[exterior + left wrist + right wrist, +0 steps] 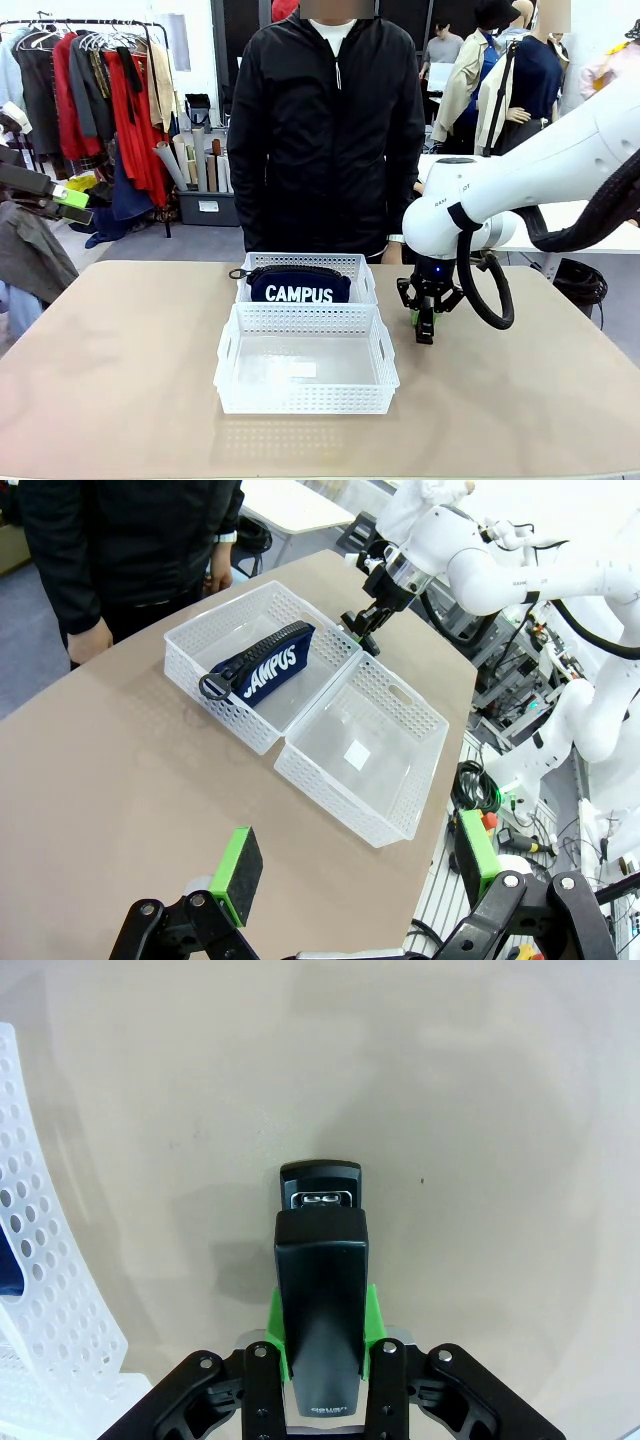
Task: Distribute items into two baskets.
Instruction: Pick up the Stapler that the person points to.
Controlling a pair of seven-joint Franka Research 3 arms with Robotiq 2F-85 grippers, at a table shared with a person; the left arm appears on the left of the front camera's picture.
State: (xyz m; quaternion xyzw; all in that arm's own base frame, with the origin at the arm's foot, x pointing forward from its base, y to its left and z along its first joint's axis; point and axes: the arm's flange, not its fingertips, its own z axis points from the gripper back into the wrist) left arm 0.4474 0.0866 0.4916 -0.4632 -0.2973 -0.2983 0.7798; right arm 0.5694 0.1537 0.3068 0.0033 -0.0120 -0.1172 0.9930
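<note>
Hiding only part of the black stapler [320, 1290] in the front view, the right end effector [426, 322] stands at 3 o'clock of the near basket [305, 400], its green pads [375, 1318] clenched on the stapler's sides over the tabletop [120, 380]; whether the stapler's tip touches that surface I cannot tell. The left end effector [360, 865], cut off at 9 o'clock in the front view, hangs released, touching nothing. The CAMPUS pouch [300, 288] lies in the far basket [355, 262], at 12 o'clock of the near one, its lower part screened by lattice.
</note>
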